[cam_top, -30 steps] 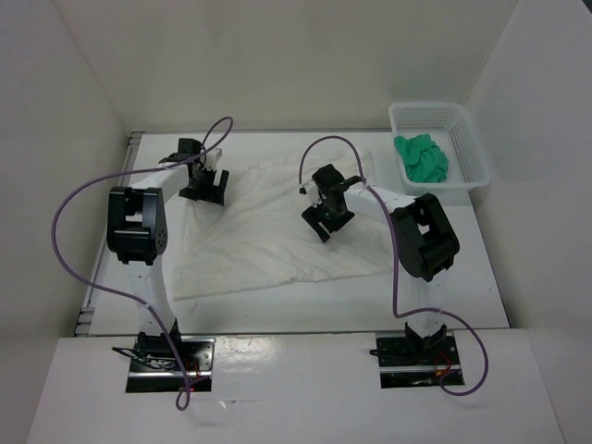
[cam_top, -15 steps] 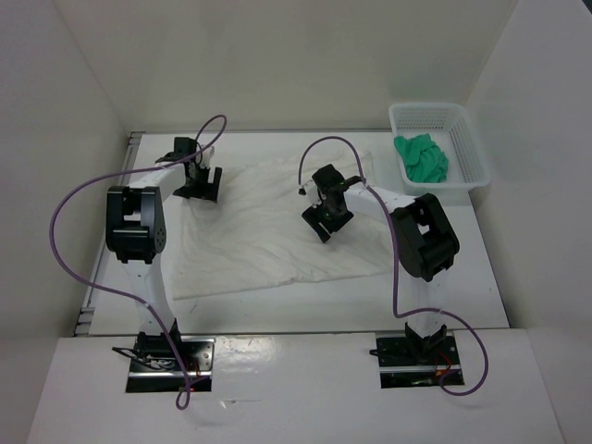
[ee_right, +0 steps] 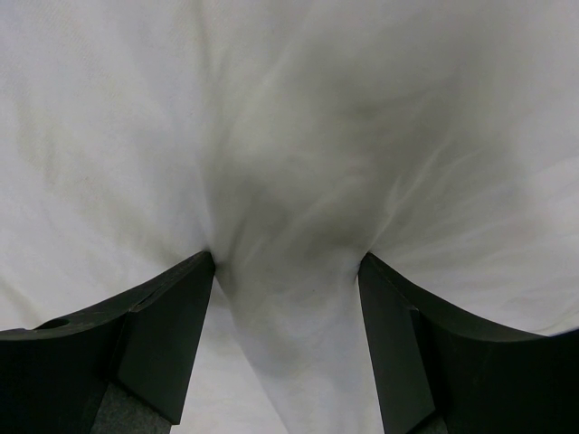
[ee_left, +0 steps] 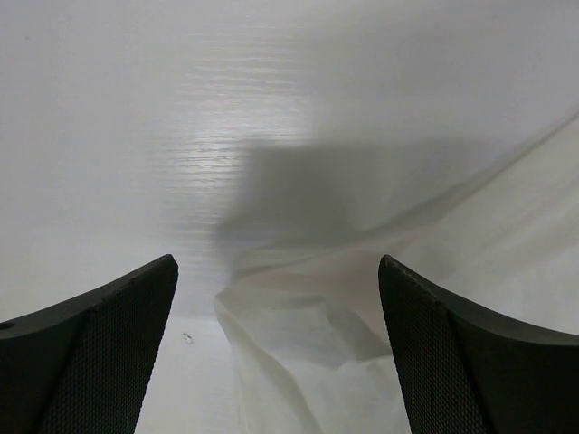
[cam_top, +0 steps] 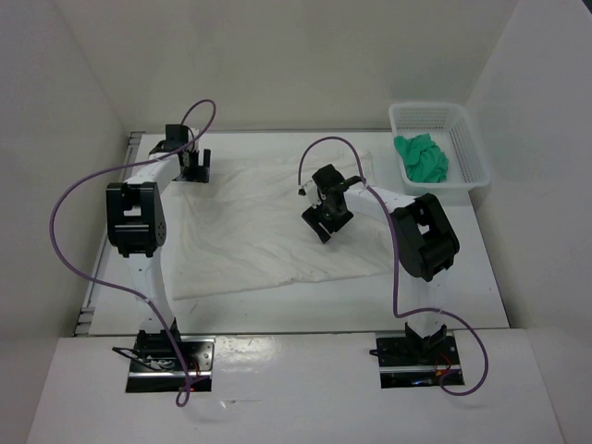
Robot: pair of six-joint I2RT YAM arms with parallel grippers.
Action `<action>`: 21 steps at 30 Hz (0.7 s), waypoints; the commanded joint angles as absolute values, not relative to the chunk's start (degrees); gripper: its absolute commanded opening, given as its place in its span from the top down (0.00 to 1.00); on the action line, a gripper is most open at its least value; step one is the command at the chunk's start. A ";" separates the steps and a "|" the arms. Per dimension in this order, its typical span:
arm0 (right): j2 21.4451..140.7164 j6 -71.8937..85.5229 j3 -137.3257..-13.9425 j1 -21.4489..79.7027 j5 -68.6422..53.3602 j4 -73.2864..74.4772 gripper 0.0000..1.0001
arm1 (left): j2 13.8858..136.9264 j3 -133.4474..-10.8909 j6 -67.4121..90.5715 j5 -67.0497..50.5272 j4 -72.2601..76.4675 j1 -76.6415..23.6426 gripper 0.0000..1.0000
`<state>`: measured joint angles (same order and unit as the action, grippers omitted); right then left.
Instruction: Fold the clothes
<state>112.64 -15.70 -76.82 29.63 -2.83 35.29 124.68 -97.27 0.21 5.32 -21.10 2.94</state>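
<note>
The clothes (cam_top: 268, 222) are one big white garment, thin and wrinkly. It lies spread out almost flat in the middle of the table, its far left corner a bit bunched up. A fold of it bunches up near the middle.

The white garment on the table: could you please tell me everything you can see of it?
The garment is one large sheet of plain white, thin, wrinkly fabric with no print, spread nearly flat across the table, its near edge running slantwise. At its far left corner the fabric is rumpled into a raised fold, seen between the open fingers of the left gripper. Near the middle, the right gripper presses its fingers into the cloth, and a ridge of fabric bunches between them.
</note>
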 commanded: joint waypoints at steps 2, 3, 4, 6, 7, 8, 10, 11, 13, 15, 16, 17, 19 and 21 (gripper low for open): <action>115.05 -17.40 -73.48 30.06 -2.81 42.36 0.27 | 127.18 -100.37 1.23 12.56 -19.42 3.34 0.03; 115.05 -17.40 -73.48 30.06 -2.81 42.36 0.27 | 127.79 -101.15 1.84 13.70 -19.42 3.34 0.03; 115.05 -17.40 -73.48 30.06 -2.81 42.36 0.27 | 127.79 -101.16 1.85 14.32 -19.42 4.12 0.03; 115.05 -17.40 -73.48 30.06 -2.81 42.36 0.27 | 125.08 -101.16 3.42 12.32 -19.42 5.00 0.03; 115.05 -17.40 -73.48 30.06 -2.81 42.36 0.27 | 123.68 -100.64 3.43 11.00 -19.42 5.53 0.03; 114.44 -17.40 -73.48 30.06 -2.81 42.36 0.27 | 120.96 -100.63 3.43 8.81 -20.12 6.15 0.03; 114.43 -17.40 -73.48 30.06 -2.81 42.36 0.28 | 118.58 -100.03 3.43 7.74 -23.44 6.15 0.03; 113.74 -17.40 -73.48 30.06 -2.81 42.36 0.28 | 116.65 -100.02 2.73 7.21 -24.77 5.63 0.03; 113.73 -17.40 -73.48 30.06 -2.81 42.36 0.30 | 113.05 -96.35 2.12 7.21 -26.27 4.93 0.04; 113.21 -17.40 -73.48 30.06 -2.81 42.36 0.30 | 109.97 -91.96 1.41 7.90 -25.24 4.22 0.06; 113.20 -17.40 -73.48 30.06 -2.81 42.36 0.30 | 106.99 -87.41 0.54 8.52 -23.31 2.83 0.09; 113.20 -17.40 -73.48 30.06 -2.81 42.36 0.30 | 105.75 -85.36 -0.34 9.66 -22.33 2.29 0.11; 113.20 -17.40 -73.48 30.06 -2.81 42.36 0.30 | 104.24 -81.76 -1.49 10.63 -21.09 0.71 0.14; 113.20 -17.40 -74.00 30.06 -2.81 42.36 0.31 | 104.24 -81.21 -1.49 10.63 -21.09 0.01 0.28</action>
